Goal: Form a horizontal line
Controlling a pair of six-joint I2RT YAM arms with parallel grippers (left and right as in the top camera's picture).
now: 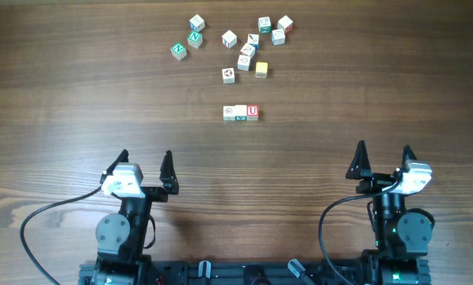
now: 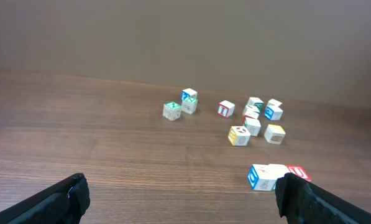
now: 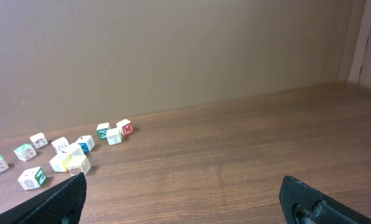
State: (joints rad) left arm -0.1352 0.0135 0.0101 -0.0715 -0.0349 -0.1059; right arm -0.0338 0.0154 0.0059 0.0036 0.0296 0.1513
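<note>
The horizontal line (image 1: 241, 112) is a short row of three small white cubes touching side by side at the table's middle, the right one showing a red "U". It also shows in the left wrist view (image 2: 273, 175), partly behind my right finger. My left gripper (image 1: 145, 168) is open and empty near the front left, well short of the row. My right gripper (image 1: 383, 162) is open and empty at the front right. In the wrist views the left jaws (image 2: 182, 199) and right jaws (image 3: 185, 198) hold nothing.
Several loose alphabet cubes (image 1: 244, 49) lie scattered at the back, among them a yellow cube (image 1: 261, 70) and green "N" cubes (image 1: 179, 51). They show in the left wrist view (image 2: 247, 115) and in the right wrist view (image 3: 67, 155). A wall stands behind the table.
</note>
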